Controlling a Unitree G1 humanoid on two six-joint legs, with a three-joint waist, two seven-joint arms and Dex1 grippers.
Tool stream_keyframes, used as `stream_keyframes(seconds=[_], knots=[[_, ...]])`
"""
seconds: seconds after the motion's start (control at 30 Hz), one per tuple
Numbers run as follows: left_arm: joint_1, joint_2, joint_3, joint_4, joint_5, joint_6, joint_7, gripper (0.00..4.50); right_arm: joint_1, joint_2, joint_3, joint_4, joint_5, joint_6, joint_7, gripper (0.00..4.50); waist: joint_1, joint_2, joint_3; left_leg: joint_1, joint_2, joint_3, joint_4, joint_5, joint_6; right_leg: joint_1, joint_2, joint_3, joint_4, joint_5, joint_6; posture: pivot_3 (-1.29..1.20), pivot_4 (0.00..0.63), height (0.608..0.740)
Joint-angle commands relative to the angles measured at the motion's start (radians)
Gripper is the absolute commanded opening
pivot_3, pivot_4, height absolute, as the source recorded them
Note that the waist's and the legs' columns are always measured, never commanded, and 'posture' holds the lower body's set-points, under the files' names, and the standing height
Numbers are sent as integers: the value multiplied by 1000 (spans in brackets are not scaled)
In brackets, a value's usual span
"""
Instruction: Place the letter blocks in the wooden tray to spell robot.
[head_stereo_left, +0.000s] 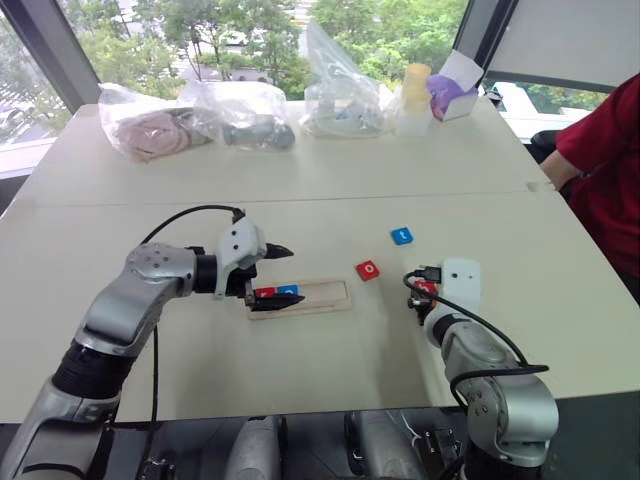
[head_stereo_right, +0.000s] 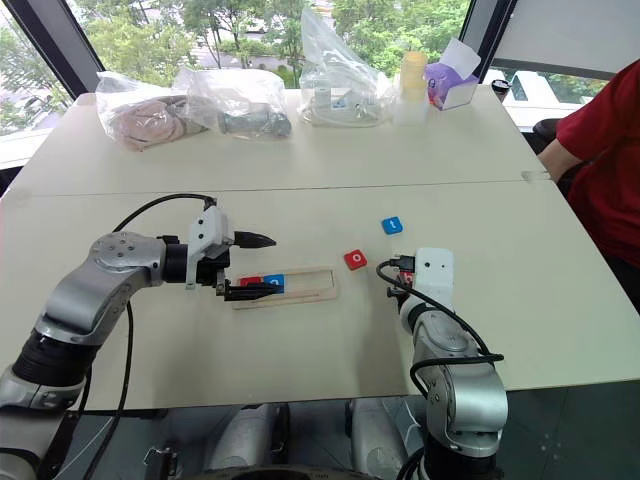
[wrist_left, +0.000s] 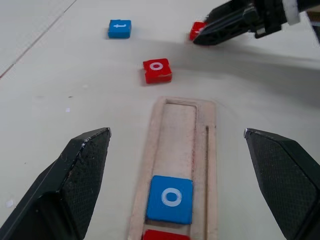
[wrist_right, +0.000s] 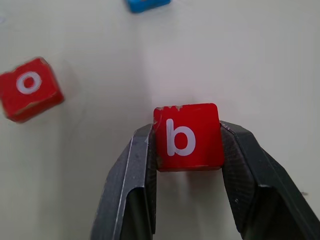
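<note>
The wooden tray (head_stereo_left: 318, 296) lies on the tabletop (head_stereo_left: 300, 180) with two blocks at its left end: a red block (head_stereo_left: 265, 293), letter hidden, and the blue "o" block (wrist_left: 170, 198) beside it. The rest of the tray is bare.

The left claw (head_stereo_left: 278, 276) is released, its fingers spread wide above the tray's filled end, partly covering both seated blocks in the head views.

The right claw (wrist_right: 189, 145) is clenched on the red "b" block (wrist_right: 188, 136), held near the tabletop to the right of the tray.

The red "o" block (head_stereo_left: 368, 270) lies loose between the tray and the right claw. The blue "t" block (head_stereo_left: 401, 236) lies farther back.

Clear plastic bags (head_stereo_left: 240, 112), a pale bottle (head_stereo_left: 414, 95) and a small box (head_stereo_left: 452, 95) line the far edge. A person's red sleeve (head_stereo_left: 605, 170) is cut off at the right border.
</note>
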Motion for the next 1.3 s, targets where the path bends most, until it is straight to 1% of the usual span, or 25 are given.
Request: stream_keyframes(seconds=[0.03, 0.1, 0.13, 0.2, 0.27, 0.3, 0.37, 0.43, 0.5, 0.57, 0.6, 0.67, 0.73, 0.87, 0.93, 1.1, 1.23, 1.3], knots=[[-12, -1, -2, -6, 9, -27, -7, 4500, -6, 25, -9, 20, 20, 7, 11, 2223, 0, 0, 0, 0, 0, 0, 0, 0, 0, 0, 0, 0, 0, 0, 0, 0, 150, 740], [-4, 2, 6, -12, 6, -23, -3, 4500, -13, 8, 0, 13, 14, 8, 10, 3061, 0, 0, 0, 0, 0, 0, 0, 0, 0, 0, 0, 0, 0, 0, 0, 0, 150, 740], [-1, 4, 9, -13, 6, -23, -2, 4500, -15, 0, 2, 8, 11, 7, 9, 3610, 0, 0, 0, 0, 0, 0, 0, 0, 0, 0, 0, 0, 0, 0, 0, 0, 150, 740], [-5, 26, 35, -21, -7, -7, -6, 4500, -48, -46, -10, -18, 13, -3, 27, 4448, 0, 0, 0, 0, 0, 0, 0, 0, 0, 0, -1, 0, 0, 0, 0, 0, 150, 740], [-28, 49, 75, -34, -45, 34, -12, 4500, -107, -121, -30, -35, 18, -31, 63, 4448, 0, 0, 0, 0, 0, 0, 0, 0, 0, 0, -1, 0, -1, 0, 0, 0, 150, 740], [-39, 65, 89, -44, -63, 54, -21, 4500, -137, -168, -37, -37, 37, -42, 105, 4448, -1, 0, 1, -1, 0, 0, 1, 0, 0, 0, -1, 0, -1, 0, 0, 0, 150, 740], [-44, 120, 101, -78, -99, 87, -74, 4500, -189, -283, -77, -21, 144, -93, 280, 4448, -2, 0, 1, -1, 0, 0, 1, 0, 0, 0, -2, 0, -1, 0, 0, 0, 150, 740], [-43, 151, 102, -98, -126, 108, -108, 4500, -194, -381, -93, 10, 201, -161, 401, 4448, -1, 0, 1, -1, 0, 0, 0, 0, 0, 0, -1, 0, -2, 0, 1, 0, 150, 740], [-50, 172, 102, -127, -174, 144, -148, 4500, -135, -537, -99, 81, 256, -309, 616, 4448, 2, 0, 1, 1, 0, 0, -2, -1, 1, 2, -1, -1, -2, -1, 2, 0, 150, 740], [-65, 194, 87, -157, -189, 156, -189, 4500, -76, -700, -93, 219, 266, -473, 816, 4448, 12, -1, 1, 0, -1, 0, -2, -1, 2, 4, -1, -3, -4, -2, 3, 0, 150, 740], [-79, 198, 81, -166, -188, 159, -195, 4500, -62, -767, -77, 301, 249, -534, 873, 4448, 14, -1, 2, -1, -1, 0, -2, -2, 3, 4, -1, -3, -5, -2, 4, 0, 150, 740], [-115, 182, 83, -173, -202, 180, -180, 4500, -46, -846, -70, 450, 252, -698, 1002, 4448, 22, -1, 2, -1, -2, 2, 0, -2, 3, 4, -2, -2, -6, -2, 4, 0, 150, 740], [-125, 176, 87, -180, -216, 197, -170, 4500, -37, -885, -67, 548, 265, -832, 1105, 4448, 24, -1, 2, 0, -3, 3, 1, -2, 3, 5, -2, -2, -7, -3, 3, 0, 150, 740], [-92, 202, 98, -194, -216, 204, -167, 4500, -44, -929, -22, 684, 224, -1011, 1206, 4448, 17, -1, 2, 2, -2, 3, 1, -2, 3, 6, 0, -1, -5, -2, 4, 0, 150, 740], [-84, 220, 104, -188, -203, 201, -160, 4500, -61, -926, 2, 732, 208, -1071, 1224, 4448, 19, -1, 2, 2, -2, 3, 1, -2, 3, 6, 0, -1, -4, -2, 4, 0, 150, 740], [-58, 256, 123, -168, -193, 199, -143, 4500, -113, -891, 43, 819, 197, -1154, 1236, 4448, 22, -1, 2, 2, -1, 3, 2, -2, 3, 6, 0, -1, -4, -2, 4, 0, 150, 740], [-24, 276, 134, -156, -190, 191, -143, 4500, -142, -877, 81, 883, 157, -1224, 1235, 4448, 26, -1, 2, 2, -1, 3, 2, -2, 3, 6, -1, -1, -4, -2, 4, 0, 150, 740], [-2, 292, 135, -143, -171, 176, -144, 4500, -155, -874, 93, 914, 161, -1239, 1253, 3942, 26, -1, 2, 1, -2, 3, 2, -2, 3, 6, -1, -1, -4, -2, 4, 0, 150, 740]])
